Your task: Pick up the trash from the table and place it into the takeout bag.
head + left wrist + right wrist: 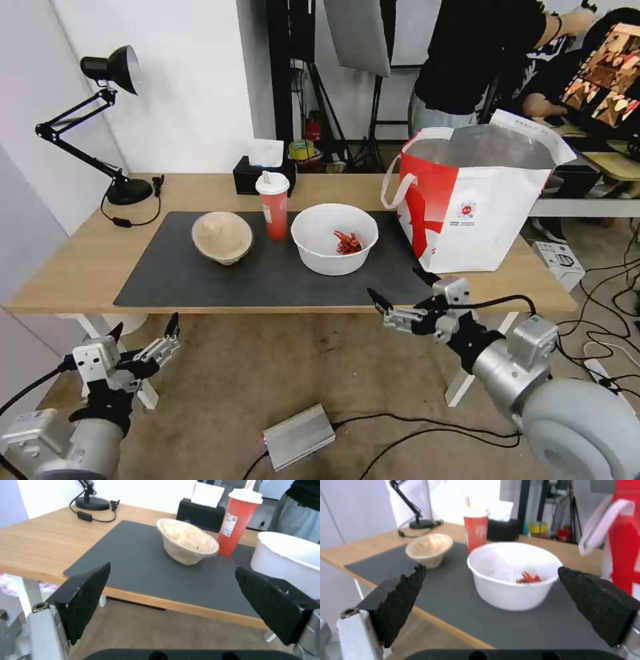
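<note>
- The left pincer (145, 339) is held above and in front of the near-left edge of the table (80, 260), fingers spread, nothing between them.
- The beige bowl (222, 237) sits left on the dark mat (200, 280). It looks like light paper pulp, likely to dent under a hard squeeze; a hold across the rim with gentle pressure seems best.
- The red cup (274, 205) stands upright just right of that bowl, near the black tissue box (253, 177) behind it. Tall, narrow and smooth, it would tip easily; grasping mid-body, below the lid, looks safest.
- The white bowl (334, 239) sits at mid-mat with red scraps inside. Thin plastic, probably light and slippery; pinching one wall at the rim and keeping it level should stop the scraps spilling.
- The right pincer (403, 293) hovers at the near edge just right of the white bowl, spread wide and empty.
- The takeout bag (477, 200) stands open at the far right of the table, soft-sided, its mouth facing up.
</note>
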Tool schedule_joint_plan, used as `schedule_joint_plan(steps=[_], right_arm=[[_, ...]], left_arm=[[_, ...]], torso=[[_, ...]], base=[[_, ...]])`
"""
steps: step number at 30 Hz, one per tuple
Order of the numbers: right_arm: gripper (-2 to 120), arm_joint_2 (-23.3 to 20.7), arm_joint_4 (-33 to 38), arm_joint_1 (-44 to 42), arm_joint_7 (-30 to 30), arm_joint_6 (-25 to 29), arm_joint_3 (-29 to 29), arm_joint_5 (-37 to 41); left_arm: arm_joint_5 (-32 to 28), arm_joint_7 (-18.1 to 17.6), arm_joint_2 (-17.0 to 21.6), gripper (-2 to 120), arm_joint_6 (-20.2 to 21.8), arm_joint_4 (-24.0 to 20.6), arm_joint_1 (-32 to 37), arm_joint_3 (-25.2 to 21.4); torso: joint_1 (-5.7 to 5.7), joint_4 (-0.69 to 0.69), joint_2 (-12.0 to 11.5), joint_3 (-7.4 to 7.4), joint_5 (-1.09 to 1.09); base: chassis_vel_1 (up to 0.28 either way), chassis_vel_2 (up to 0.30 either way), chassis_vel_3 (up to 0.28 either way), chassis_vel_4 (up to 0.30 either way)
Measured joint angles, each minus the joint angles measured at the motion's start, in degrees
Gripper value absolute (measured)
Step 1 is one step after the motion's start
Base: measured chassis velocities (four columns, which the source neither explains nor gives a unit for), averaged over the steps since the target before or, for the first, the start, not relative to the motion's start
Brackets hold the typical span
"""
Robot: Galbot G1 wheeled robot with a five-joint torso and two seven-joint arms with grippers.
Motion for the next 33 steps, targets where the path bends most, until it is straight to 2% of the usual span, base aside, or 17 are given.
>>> schedule_joint_plan(steps=[10,18,33], right_arm=[[100,-2.35,-3.09,5.96,-4.40,1.63,-2.16,2.18],[100,-4.90,-6.21,15.99,-8.59,2.27,-8.74,4.84],[100,-6.21,-12.41,32.42,-12.31,1.86,-20.28,7.59]], left_arm=[[0.02,0.31,0.20,100,-0.12,0.71,-1.16,0.46],[0.04,0.58,-0.01,100,-0.16,0.97,-1.36,0.67],[0.24,1.11,-0.93,100,-0.30,1.03,-1.49,1.41]], torso=[[0.00,0.00,0.00,0.00,0.00],[0.00,0.00,0.00,0.00,-0.01],[0.00,0.00,0.00,-0.01,-0.01]], base=[[0.000,0.000,0.000,0.000],[0.000,0.000,0.000,0.000],[0.000,0.000,0.000,0.000]])
